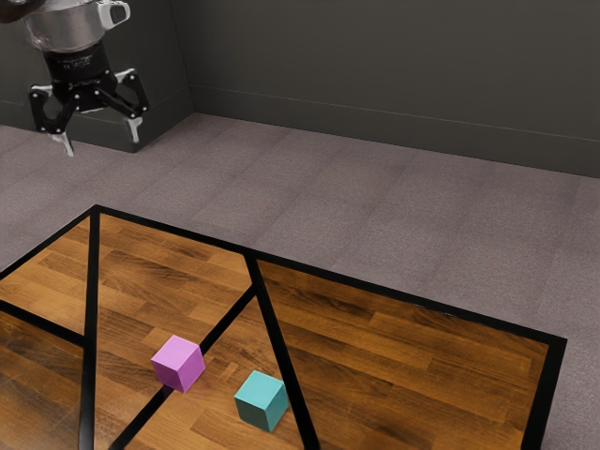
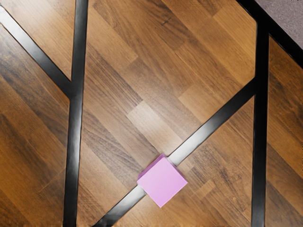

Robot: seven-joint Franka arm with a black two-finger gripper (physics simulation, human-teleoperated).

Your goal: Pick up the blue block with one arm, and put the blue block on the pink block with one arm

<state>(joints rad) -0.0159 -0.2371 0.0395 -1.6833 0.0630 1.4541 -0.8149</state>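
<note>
**Open fingers high above two blocks on the tabletop**

The black two-finger gripper (image 1: 101, 141) hangs in the upper left corner of the exterior view, well above and well apart from both blocks. Its fingers (image 1: 137, 129) are spread wide with nothing between them. Of the arm, just the silver wrist section above the gripper shows; the rest is cut off by the frame's top and left edges.

The small blue-green cube, the blue block (image 1: 262, 399), rests on the brown wooden tabletop (image 1: 403, 347) near the lower edge of the exterior view. It sits just to the exterior view's left of a long black stripe (image 1: 272, 328) that runs across the wood. The small pink cube, the pink block (image 1: 178, 363), lies near it, toward the exterior view's left. The two are apart, not touching. The pink block sits over a thinner diagonal black stripe.

In the wrist view the pink block (image 2: 162, 181) appears from above, again lying across a diagonal stripe (image 2: 213, 123) on the tabletop (image 2: 142, 71), with one side face barely visible.

The tabletop is cut off at the left and bottom of the exterior view, so its full extent cannot be told. Beyond its black border lies a grey carpeted floor (image 1: 375, 206), backed by a dark grey wall (image 1: 375, 56). A corner of the floor (image 2: 289, 14) shows in the wrist view too.
</note>
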